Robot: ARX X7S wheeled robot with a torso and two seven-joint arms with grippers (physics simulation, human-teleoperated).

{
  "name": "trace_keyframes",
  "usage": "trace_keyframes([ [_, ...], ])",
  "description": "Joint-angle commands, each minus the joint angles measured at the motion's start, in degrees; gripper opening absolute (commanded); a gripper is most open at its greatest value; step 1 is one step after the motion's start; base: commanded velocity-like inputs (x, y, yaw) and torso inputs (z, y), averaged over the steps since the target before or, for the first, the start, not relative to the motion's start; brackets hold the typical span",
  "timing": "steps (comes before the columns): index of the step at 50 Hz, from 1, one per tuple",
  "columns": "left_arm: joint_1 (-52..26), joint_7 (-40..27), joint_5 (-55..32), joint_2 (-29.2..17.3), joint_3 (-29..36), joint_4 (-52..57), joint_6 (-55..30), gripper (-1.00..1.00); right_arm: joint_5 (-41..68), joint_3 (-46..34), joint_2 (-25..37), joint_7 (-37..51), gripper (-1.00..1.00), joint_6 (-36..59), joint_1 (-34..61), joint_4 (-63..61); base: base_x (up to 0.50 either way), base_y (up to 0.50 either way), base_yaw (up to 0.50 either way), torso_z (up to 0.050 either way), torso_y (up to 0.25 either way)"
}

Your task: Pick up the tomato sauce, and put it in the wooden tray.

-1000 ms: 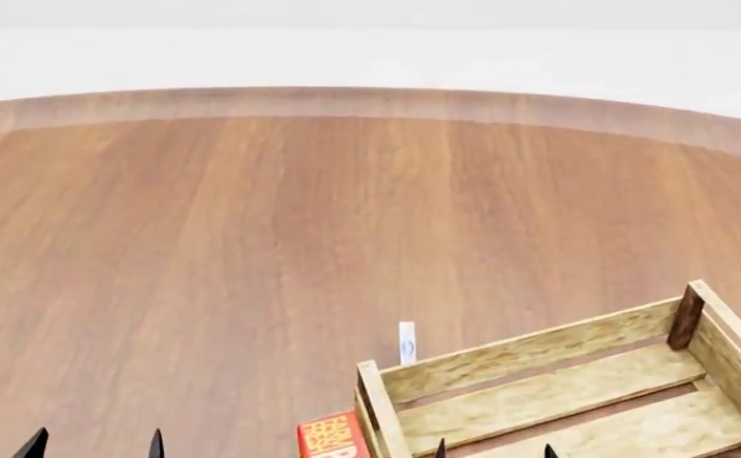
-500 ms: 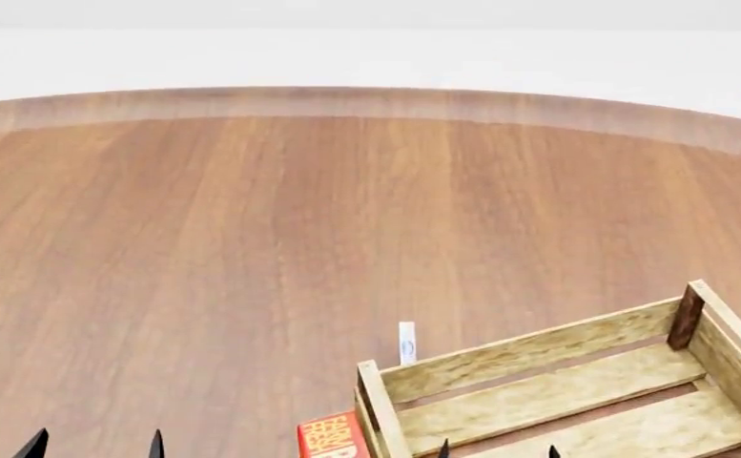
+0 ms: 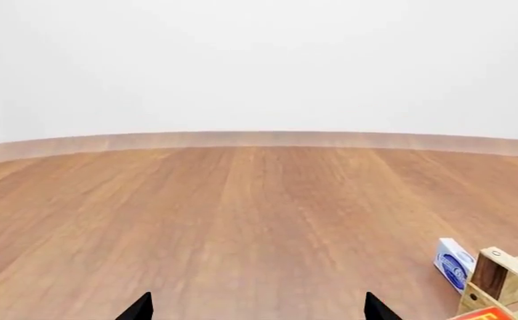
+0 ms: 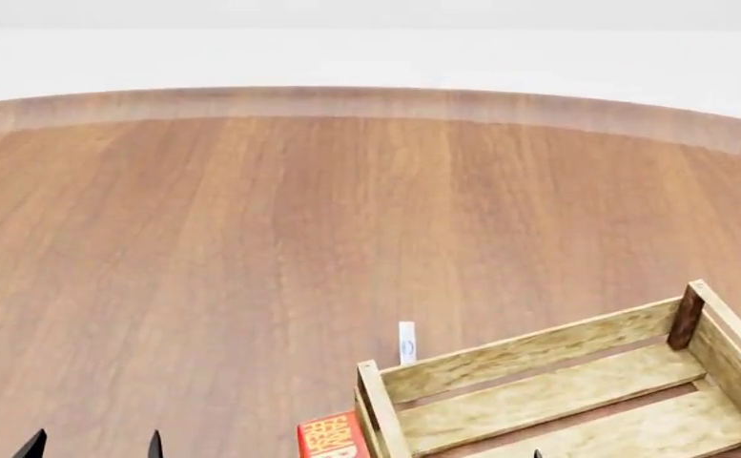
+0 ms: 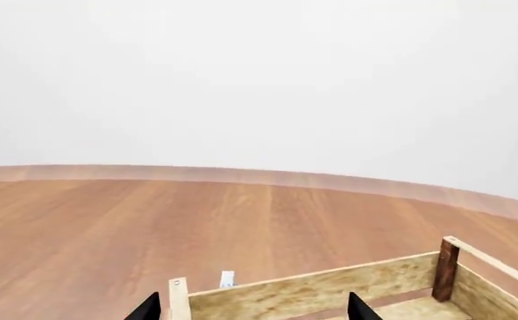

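The tomato sauce can is out of view in every frame. The wooden tray (image 4: 561, 382) sits at the front right of the table, empty in the part that shows; it also shows in the right wrist view (image 5: 321, 290), and its corner shows in the left wrist view (image 3: 503, 277). My left gripper (image 4: 95, 447) is open and empty at the front left, over bare table (image 3: 259, 310). My right gripper (image 5: 253, 310) is open and empty, just in front of the tray's near-left part. Only one of its tips shows at the bottom edge of the head view.
A small blue and white box (image 4: 407, 342) stands just beyond the tray's left end (image 3: 455, 263) (image 5: 227, 279). A small red butter box (image 4: 333, 436) lies against the tray's left corner. The round wooden table (image 4: 281, 239) stretches far ahead to its curved rim.
My right gripper's two tips have sunk toward the bottom edge of the head view; only one tip still shows. The left gripper and the objects have not moved.
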Motion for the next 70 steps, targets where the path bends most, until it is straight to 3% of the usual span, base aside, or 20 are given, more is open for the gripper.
trace_keyframes([
  [1, -0.1, -0.5, -0.2, -0.3, 0.4, -0.2, 0.2, 1.0, -2.6, -2.2, 1.1, 1.3, 1.0, -1.7, -4.5, -6.8, 0.0, 0.0, 0.0, 0.0, 0.0],
  [15, -0.1, -1.1, -0.5, -0.8, 0.8, 0.1, 0.1, 1.0, -6.3, -4.5, 1.9, 3.4, 1.0, -3.7, -9.6, -11.7, 0.0, 0.0, 0.0, 0.0, 0.0],
  [31, -0.2, -1.8, -0.7, -1.0, 1.3, -0.1, 0.3, 1.0, -4.1, -3.7, 1.9, 5.8, 1.0, -13.0, -12.8, -3.7, 0.0, 0.0, 0.0, 0.0, 0.0],
  [70, -0.4, -3.2, -1.2, -1.9, 2.4, 0.1, 0.3, 1.0, -4.4, -3.5, 2.6, 10.6, 1.0, -20.6, -18.9, 5.9, 0.0, 0.0, 0.0, 0.0, 0.0],
])
